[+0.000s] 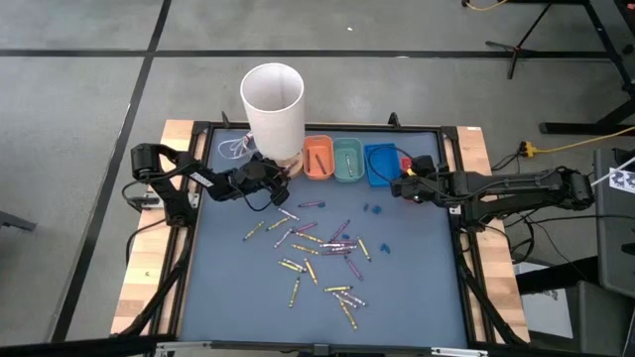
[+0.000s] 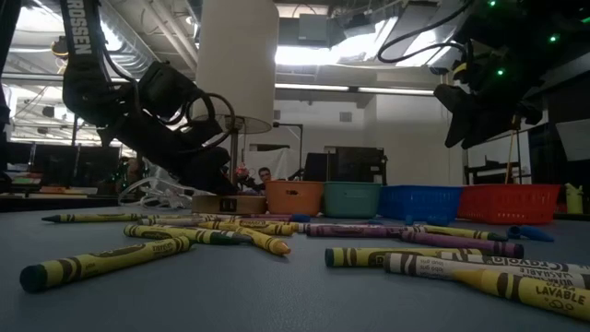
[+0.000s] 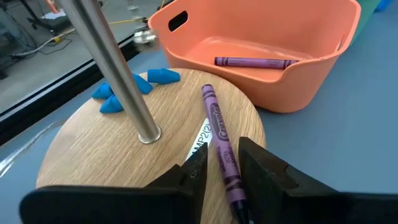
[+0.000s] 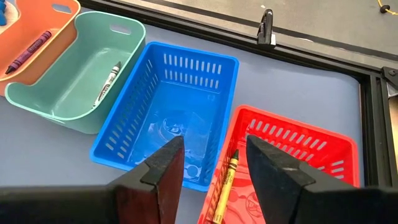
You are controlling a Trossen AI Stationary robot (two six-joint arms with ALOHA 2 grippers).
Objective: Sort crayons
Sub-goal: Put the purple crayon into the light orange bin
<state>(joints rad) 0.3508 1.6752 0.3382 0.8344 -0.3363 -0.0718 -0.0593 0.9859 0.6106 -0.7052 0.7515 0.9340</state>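
Several crayons (image 1: 317, 253), yellow, purple and pale, lie scattered on the blue-grey mat. My left gripper (image 3: 221, 158) is part open around a purple crayon (image 3: 216, 121) over the round wooden base (image 3: 118, 155) of the white roll's stand (image 1: 273, 104), beside the orange tray (image 3: 298, 56), which holds one purple crayon (image 3: 252, 61). My right gripper (image 4: 214, 146) is open and empty above the blue basket (image 4: 180, 106) and red basket (image 4: 298, 143). A yellow crayon (image 4: 225, 180) lies in the red basket and a pale one (image 4: 107, 84) in the teal tray (image 4: 74, 68). My left gripper has the purple crayon's rear part (image 3: 226, 167) between its two open fingers. The crayon runs along the fingers and sticks out ahead of them, its tip (image 3: 207, 91) over the wooden base. Whether the crayon touches the base I cannot tell.
The stand's metal rod (image 3: 115, 68) rises just beside my left gripper. Small blue bits lie on the wooden base (image 3: 134, 87) and on the mat (image 1: 374, 209). The four trays stand in a row along the mat's far edge (image 1: 347, 159). A raised dark frame (image 1: 193, 248) borders the mat.
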